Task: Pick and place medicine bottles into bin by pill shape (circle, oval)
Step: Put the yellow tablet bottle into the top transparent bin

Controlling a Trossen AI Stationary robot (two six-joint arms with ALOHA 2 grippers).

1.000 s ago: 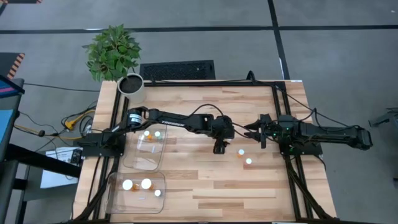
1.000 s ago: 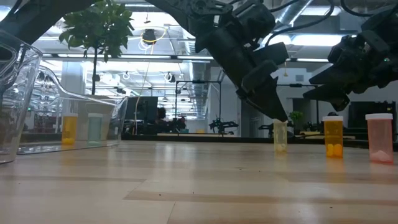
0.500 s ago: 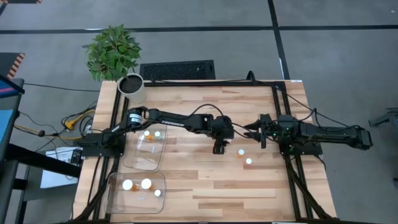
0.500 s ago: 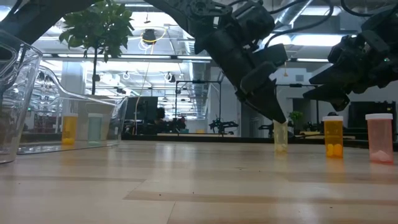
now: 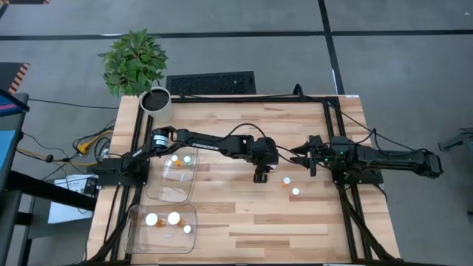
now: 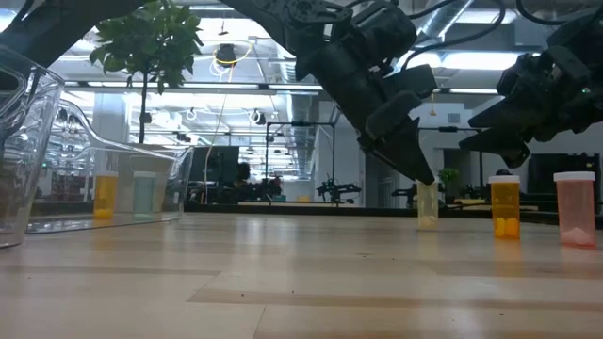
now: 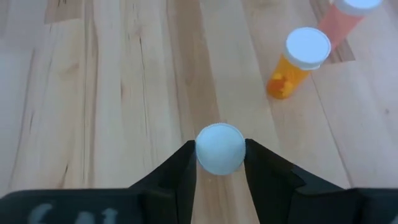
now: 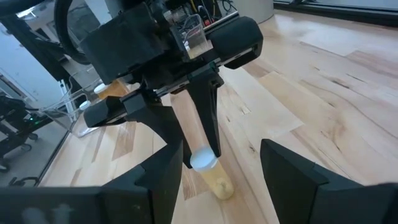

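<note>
**Left gripper clamps a pale pill bottle at mid-table**

The left gripper (image 5: 260,176) reaches to the middle of the pale wood-plank table (image 5: 244,229), its two dark tapered fingers (image 7: 180,174) pressed against either side of a round white cap. The pale bottle (image 6: 427,205) they clamp is a translucent yellowish cylinder standing upright on the boards; in the low view the fingertips cover its cap, and its contents cannot be made out.

Just beside it stand two more bottles. The orange bottle (image 6: 505,207) is amber plastic with a flat white cap, and yellow pills show through its lower part; their shape is hard to tell. The pink bottle (image 6: 574,209) is wider, and is cut off at the edge of the left wrist view.

The right gripper (image 5: 308,159) hovers above the table near these bottles, its broad dark fingers (image 8: 289,180) spread well apart with nothing between them.

On the left side of the table lie two clear plastic bins with rounded corners. The far bin (image 5: 170,193) holds two white-capped bottles; the near bin (image 5: 134,230) holds three. In the low view the near bin's curved wall fills the edge and blurs what lies behind.

A potted plant (image 5: 134,60) in a white pot (image 5: 156,103) stands at the table's far left corner, and a dark keyboard (image 5: 211,82) lies beyond the far edge.
</note>
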